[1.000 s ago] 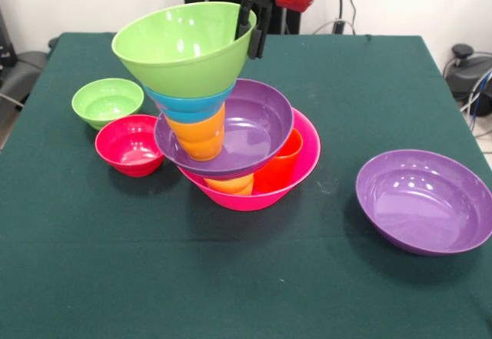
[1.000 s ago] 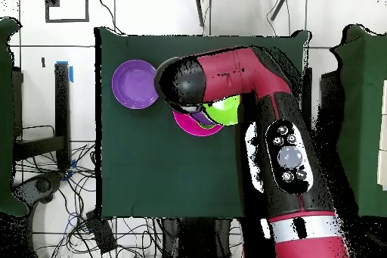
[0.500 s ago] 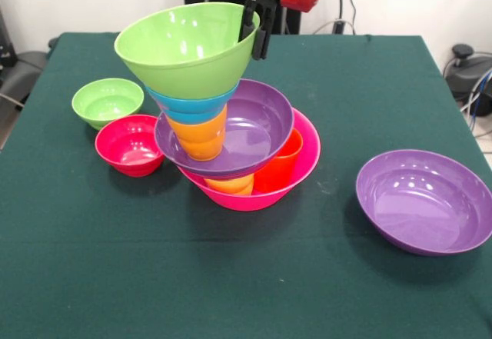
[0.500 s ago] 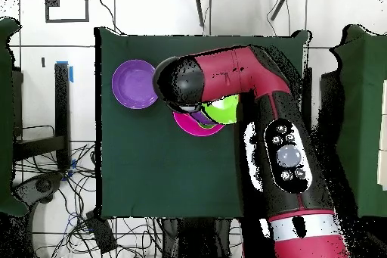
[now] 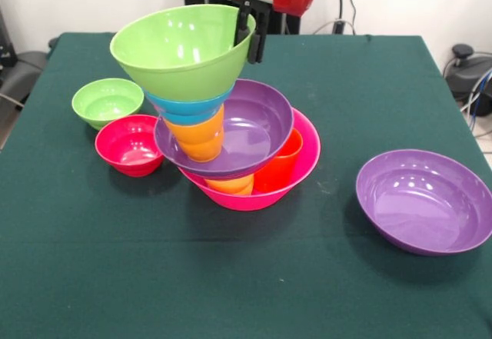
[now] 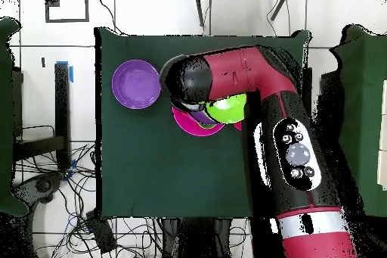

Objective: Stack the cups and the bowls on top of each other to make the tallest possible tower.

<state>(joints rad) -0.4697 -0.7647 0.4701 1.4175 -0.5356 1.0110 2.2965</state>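
Note:
The tower stands mid-table on the large hot-pink bowl. Inside that bowl are a red-orange cup and a yellow-orange cup. A tilted purple bowl rests on them and holds an orange cup. On the cup sit a blue bowl and then the medium light-green bowl, tipped toward the camera. My gripper is shut on this green bowl's right rim, one finger inside and one outside. From overhead the arm hides the gripper; the green bowl and the pink bowl peek out.
A small light-green bowl and a red bowl sit left of the tower. The second purple bowl lies apart at the right, also seen from above. The red arm crosses over the tower.
My gripper, the green bowl it grips, and the blue bowl and orange cup under it shifted slightly right, then back left. The rest of the tower and the loose bowls stayed put.

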